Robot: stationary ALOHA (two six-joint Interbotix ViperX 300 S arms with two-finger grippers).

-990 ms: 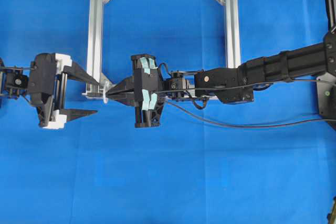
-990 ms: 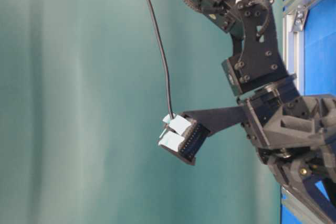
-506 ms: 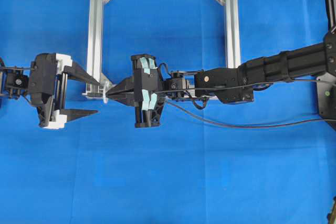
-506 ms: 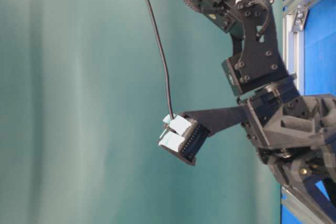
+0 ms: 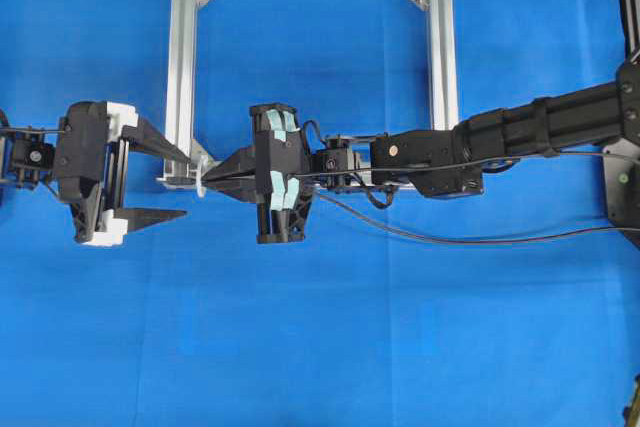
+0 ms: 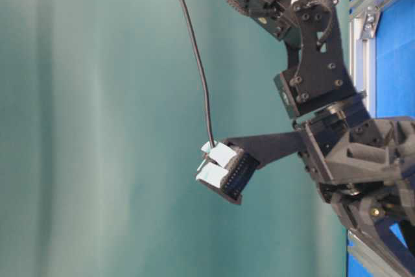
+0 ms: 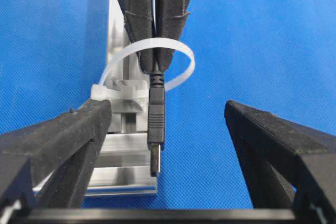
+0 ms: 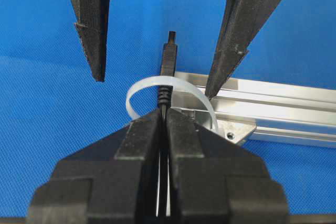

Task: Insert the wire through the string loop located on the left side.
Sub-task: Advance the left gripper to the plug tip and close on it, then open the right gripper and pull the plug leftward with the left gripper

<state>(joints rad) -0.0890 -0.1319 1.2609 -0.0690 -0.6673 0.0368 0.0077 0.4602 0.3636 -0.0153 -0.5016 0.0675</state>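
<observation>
The right gripper (image 8: 164,121) is pinching the wire (image 7: 156,124), plug seemingly through the loop (image 7: 181,59) at the frame's (image 5: 180,67) lower-left corner; the spread left gripper (image 7: 168,124) should close squarely on the plug.

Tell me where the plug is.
In the left wrist view the plug sticks through the loop, pinched by the right tool, between the open left tool's fingers.

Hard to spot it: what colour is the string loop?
Translucent white; the string loop shows best in the left wrist view.
</observation>
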